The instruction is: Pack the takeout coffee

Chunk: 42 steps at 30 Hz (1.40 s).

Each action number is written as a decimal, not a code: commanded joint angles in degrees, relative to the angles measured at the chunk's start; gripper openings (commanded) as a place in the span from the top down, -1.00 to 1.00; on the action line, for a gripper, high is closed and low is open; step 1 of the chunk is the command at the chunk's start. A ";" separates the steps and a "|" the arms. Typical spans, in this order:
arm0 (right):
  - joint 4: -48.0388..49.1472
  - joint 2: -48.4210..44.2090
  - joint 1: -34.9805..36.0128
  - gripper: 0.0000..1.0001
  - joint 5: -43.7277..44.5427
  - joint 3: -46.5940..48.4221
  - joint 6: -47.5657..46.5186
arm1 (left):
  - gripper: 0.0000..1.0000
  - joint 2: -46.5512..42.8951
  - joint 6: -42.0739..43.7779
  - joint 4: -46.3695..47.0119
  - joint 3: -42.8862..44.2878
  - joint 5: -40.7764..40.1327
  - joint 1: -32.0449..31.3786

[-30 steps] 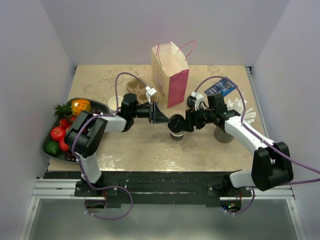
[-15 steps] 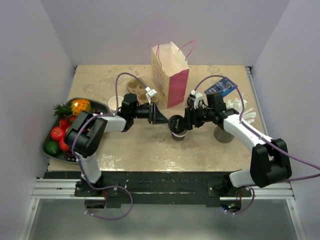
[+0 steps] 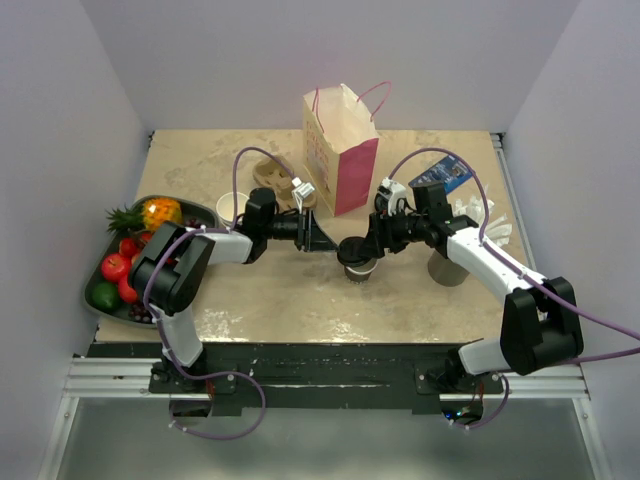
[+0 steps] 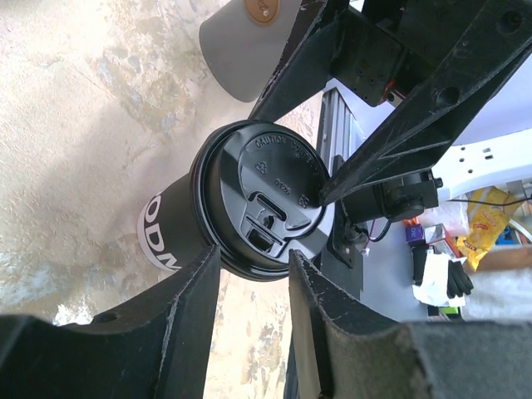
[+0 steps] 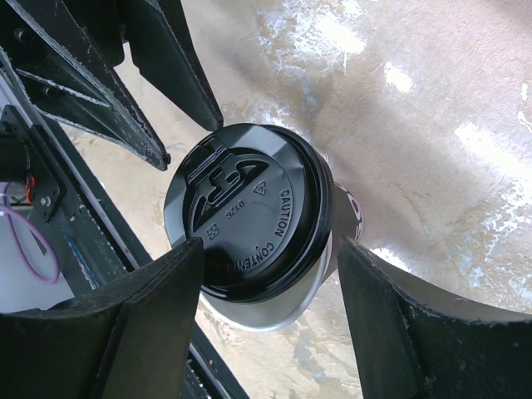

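The takeout coffee (image 3: 357, 263) stands mid-table, a dark-banded paper cup with a black lid (image 4: 268, 198). My right gripper (image 3: 364, 245) reaches in from the right and straddles the cup's top. It is open: in the right wrist view (image 5: 270, 243) one finger touches the lid rim (image 5: 249, 208) and the other stands clear of the cup wall. My left gripper (image 3: 326, 240) comes in from the left, also open. Its fingertips (image 4: 208, 266) are at the lid's near edge in the left wrist view, with the rim showing between them.
A pink and cream paper bag (image 3: 342, 150) stands upright behind the cup. A grey cup (image 3: 447, 268) is to the right. A fruit tray (image 3: 105, 300), a white cup (image 3: 230, 205) and a cardboard carrier (image 3: 275, 178) are at the left. A blue packet (image 3: 440, 178) lies at the back right.
My right gripper has barely moved, and the cup is in about the same place. The left gripper has hardly moved.
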 commanded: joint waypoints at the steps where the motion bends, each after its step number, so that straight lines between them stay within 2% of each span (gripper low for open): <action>1: 0.59 -0.42 0.08 -0.37 -1.40 2.40 0.30 | 0.13 -1.96 2.50 1.14 1.11 -0.15 -0.24; 22: -2.39 -1.65 0.17 -0.35 0.01 2.66 -1.55 | 0.14 -1.34 0.83 3.51 3.74 1.96 -4.02; 42: -11.44 -3.58 0.17 -0.35 4.58 4.16 -7.78 | 0.17 -1.87 6.63 -2.11 6.29 3.46 -6.39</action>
